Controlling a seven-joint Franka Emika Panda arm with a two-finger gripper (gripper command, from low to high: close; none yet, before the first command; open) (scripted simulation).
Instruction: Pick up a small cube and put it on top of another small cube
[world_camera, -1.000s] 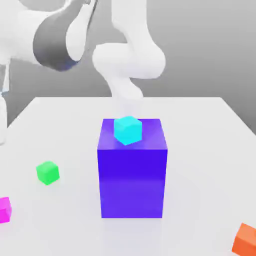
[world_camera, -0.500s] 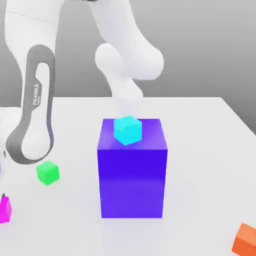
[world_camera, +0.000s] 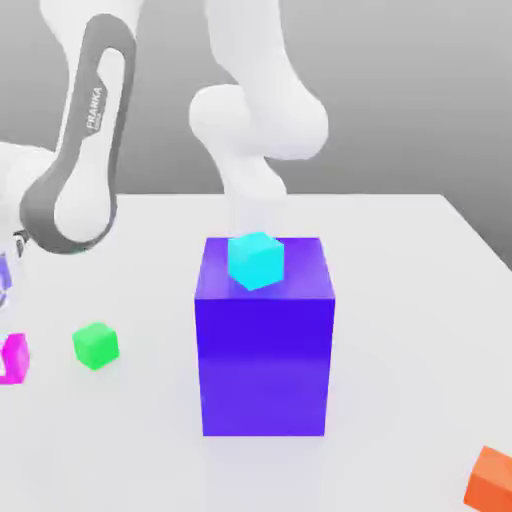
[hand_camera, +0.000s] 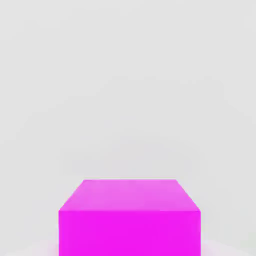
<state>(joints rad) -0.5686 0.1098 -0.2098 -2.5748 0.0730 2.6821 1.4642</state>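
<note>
The small magenta-pink cube (world_camera: 14, 358) hangs just above the white table at the exterior view's far left edge. My gripper (world_camera: 8, 338) comes down on it from the left edge, shut on it. In the hand view the same cube (hand_camera: 130, 220) sits very close in front of the camera, top face level. The other small cube, bright green (world_camera: 96, 345), rests on the table a short way towards the exterior view's right of the held cube.
A big blue-purple block (world_camera: 265, 350) stands mid-table with a cyan cube (world_camera: 256, 260) on top. An orange cube (world_camera: 492, 478) lies at the front right corner. My arm's grey-and-white link (world_camera: 75, 150) leans over the table's left side.
The gripper has shut on the magenta cube and lifted it off the table. The arm's link has swung upward. The green cube has not moved.
</note>
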